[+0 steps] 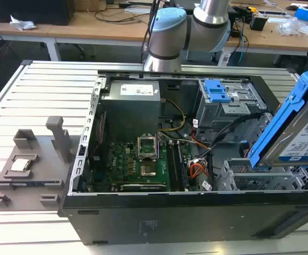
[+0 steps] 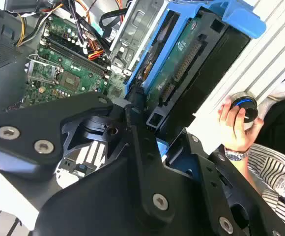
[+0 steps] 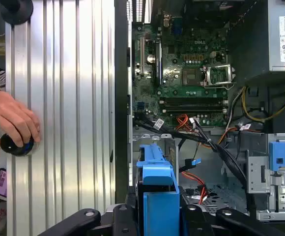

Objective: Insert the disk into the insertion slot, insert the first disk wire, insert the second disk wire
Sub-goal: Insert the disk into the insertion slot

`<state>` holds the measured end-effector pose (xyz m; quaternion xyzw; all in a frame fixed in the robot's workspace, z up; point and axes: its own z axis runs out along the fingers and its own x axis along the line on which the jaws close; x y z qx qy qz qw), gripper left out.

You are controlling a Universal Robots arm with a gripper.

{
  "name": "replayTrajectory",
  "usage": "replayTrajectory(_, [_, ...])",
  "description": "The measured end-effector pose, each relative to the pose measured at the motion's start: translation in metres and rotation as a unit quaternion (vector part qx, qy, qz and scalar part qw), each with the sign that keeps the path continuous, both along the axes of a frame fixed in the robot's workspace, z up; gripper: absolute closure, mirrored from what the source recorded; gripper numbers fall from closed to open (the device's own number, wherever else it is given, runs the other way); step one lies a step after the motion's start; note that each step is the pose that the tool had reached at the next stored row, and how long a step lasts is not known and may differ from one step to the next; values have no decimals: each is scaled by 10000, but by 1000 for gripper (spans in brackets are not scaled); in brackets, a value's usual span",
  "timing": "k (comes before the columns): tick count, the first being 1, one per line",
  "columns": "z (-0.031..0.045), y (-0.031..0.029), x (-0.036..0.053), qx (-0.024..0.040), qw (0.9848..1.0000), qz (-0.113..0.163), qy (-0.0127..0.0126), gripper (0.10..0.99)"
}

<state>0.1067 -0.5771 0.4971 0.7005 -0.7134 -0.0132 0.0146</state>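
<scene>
While the tool [image 2: 147,110] pinched the blue-framed disk [image 1: 302,138], the disk hung tilted over the open computer case [image 1: 143,223].
The insertion slot [image 1: 252,178] lay just below it at the exterior view's right, its bay not yet filled, and a hand [image 3: 12,120] rested on a black knob [image 3: 15,144] on the desk [image 3: 69,98].

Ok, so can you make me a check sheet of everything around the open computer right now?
Surface: ribbed metal table; the open computer case lies on it.
Job's things: the disk hangs tilted in the air above the insertion slot, not in it.
Clutter: grey fixture block beside the case, on the exterior view's left.
Grippers: gripper shut on the disk's blue carrier.
Cables: orange wires and black cables lie inside the case.
Surroundings: a person's hand on a black knob at the table; wooden bench behind.
</scene>
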Motion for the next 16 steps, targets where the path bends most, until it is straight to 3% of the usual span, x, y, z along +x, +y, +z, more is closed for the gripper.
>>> replayTrajectory(6, [-61, 1, -84, 0, 10000, 1, 0, 722])
replayTrajectory(16, [-146, 1, -107, 0, 10000, 1, 0, 722])
